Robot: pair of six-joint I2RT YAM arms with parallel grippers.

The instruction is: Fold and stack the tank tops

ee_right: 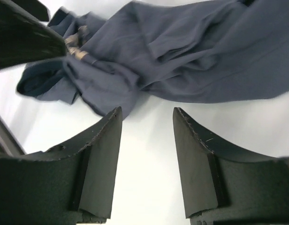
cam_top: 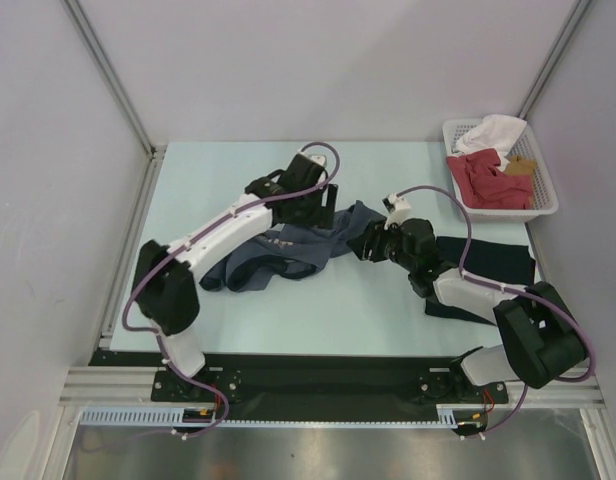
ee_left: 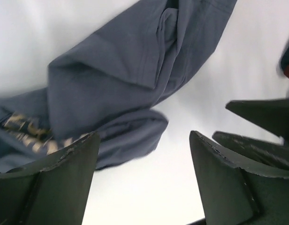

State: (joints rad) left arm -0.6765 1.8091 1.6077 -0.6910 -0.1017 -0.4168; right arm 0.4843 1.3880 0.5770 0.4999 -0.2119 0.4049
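Observation:
A slate-blue tank top [cam_top: 288,252] with pale lettering lies crumpled in the middle of the table. The left wrist view shows its folds [ee_left: 121,70], and so does the right wrist view [ee_right: 191,51]. My left gripper [cam_top: 314,208] hovers over the top's far edge, open, with part of the cloth and bare table between its fingers [ee_left: 144,140]. My right gripper [cam_top: 364,244] sits at the top's right end, open and empty [ee_right: 147,115], its tips just short of the cloth. A dark navy tank top [cam_top: 493,262] lies flat at the right, partly under my right arm.
A white basket [cam_top: 503,214] stands at the back right corner, holding a red garment [cam_top: 486,180] and a white garment [cam_top: 496,130]. Enclosure walls close off the table's left, back and right sides.

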